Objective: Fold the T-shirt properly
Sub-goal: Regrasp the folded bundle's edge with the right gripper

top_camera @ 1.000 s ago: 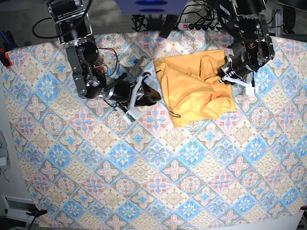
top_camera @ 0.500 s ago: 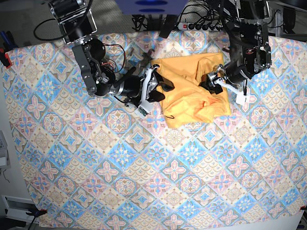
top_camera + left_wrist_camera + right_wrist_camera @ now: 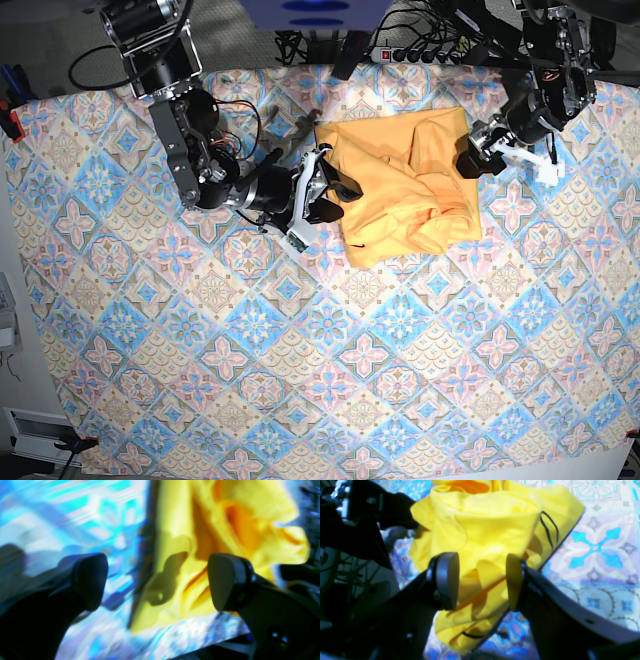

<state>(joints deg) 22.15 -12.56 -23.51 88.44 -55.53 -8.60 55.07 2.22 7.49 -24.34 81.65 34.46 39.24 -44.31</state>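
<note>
T-shirt (image 3: 395, 190) between both grippers (image 3: 335, 188).

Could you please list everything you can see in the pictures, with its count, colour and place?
T-shirt: one, yellow-orange, bunched and creased on the tablecloth, partly between the two arms
tablecloth: one, pale blue, pink and cream tile pattern, spread beneath the T-shirt
left claw: one, black, jaws apart, at the T-shirt's edge on the base view's right side
right claw: one, black, jaws apart, over the T-shirt's edge on the base view's left side
arms: two, black with pale metallic fittings, reaching in from the far side of the tablecloth
</note>
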